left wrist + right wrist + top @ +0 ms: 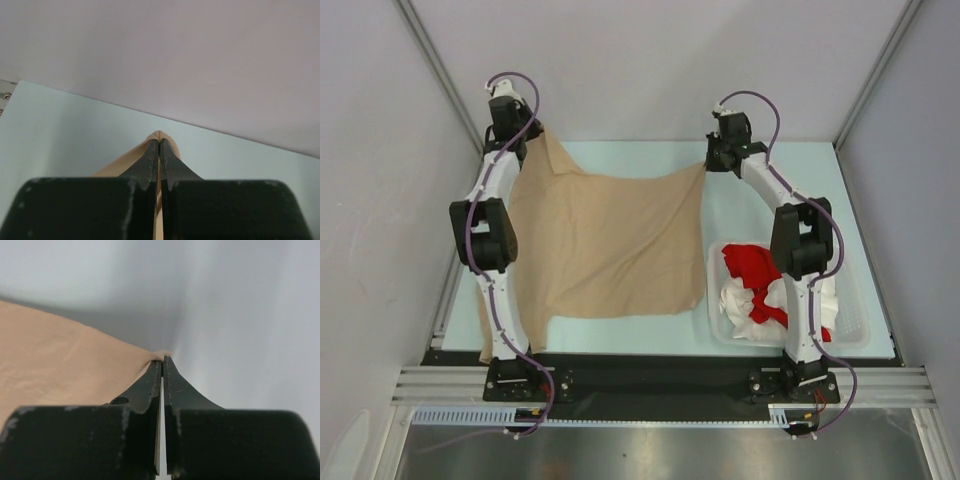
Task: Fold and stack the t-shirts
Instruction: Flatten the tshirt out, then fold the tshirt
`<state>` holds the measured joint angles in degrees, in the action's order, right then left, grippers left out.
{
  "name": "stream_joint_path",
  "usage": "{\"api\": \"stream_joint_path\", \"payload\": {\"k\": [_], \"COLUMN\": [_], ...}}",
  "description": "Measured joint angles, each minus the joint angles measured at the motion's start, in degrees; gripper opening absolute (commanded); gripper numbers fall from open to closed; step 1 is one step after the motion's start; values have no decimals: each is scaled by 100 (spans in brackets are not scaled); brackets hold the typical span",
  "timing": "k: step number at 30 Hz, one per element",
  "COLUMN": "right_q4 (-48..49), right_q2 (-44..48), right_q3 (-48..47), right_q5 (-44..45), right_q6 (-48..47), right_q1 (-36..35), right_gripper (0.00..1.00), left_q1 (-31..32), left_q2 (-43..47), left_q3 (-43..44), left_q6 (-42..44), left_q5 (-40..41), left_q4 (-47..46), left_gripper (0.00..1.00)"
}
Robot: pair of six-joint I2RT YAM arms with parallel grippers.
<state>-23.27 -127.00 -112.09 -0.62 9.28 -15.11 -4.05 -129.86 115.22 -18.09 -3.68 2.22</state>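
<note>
top external: beige-tan t-shirt (610, 240) is stretched between the two grippers over the far half of the table (745, 205). its near edge lies on the table and the near left corner reaches almost to the table's front edge. left gripper (534, 135) has the far left corner, right gripper (708, 162) the far right corner, and the top edge sags a bit between them. left wrist: fingers (150, 157) pressed together, with a small peak of tan cloth pinched at the tips. right wrist: same, fingers (150, 385) clamped on a cloth corner, with the rest of the shirt spreading off to the left of that view. red t-shirt (750, 262) and white t-shirt (740, 300) lie crumpled together in the white lattice basket (855, 300) at the table's near right, just beside the beige shirt's right edge.
</note>
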Motion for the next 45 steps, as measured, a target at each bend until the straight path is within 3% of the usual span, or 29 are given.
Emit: {"api": "stream_joint_path", "payload": {"k": [8,21,27,30,33,38,45], "right_q4": [-564,-1167,-1292,-1329,-1353,-1394,-1665], "right_q2": [-697,-1410,-1478,-1541,-1593,-1593,-1591], "right_q3": [-647,-1880,-1910,-1991,-2096,-2100,-2090], "right_q5": [74,-260,-424,-483,-518,-640,-741], "right_q6": [11,162,323,424,483,577,820], "right_q1": [245,544,612,629,651,697,708], "right_gripper": [0,0,0,0,0,0,0], "left_q1": [-35,-271,-295,-223,-179,-227,-317], "left_q2": [-422,-426,555,848,890,144,173], "left_q3": [629,625,-1143,-1335,-1141,367,76], "left_q6": [-555,-1381,-1530,-1414,-1266,-1191,-1189], "left_q5": [-227,-4,553,817,776,175,-81], "left_q4": [-155,-31,-422,-470,-501,-85,535], "left_gripper": [0,0,0,0,0,0,0]}}
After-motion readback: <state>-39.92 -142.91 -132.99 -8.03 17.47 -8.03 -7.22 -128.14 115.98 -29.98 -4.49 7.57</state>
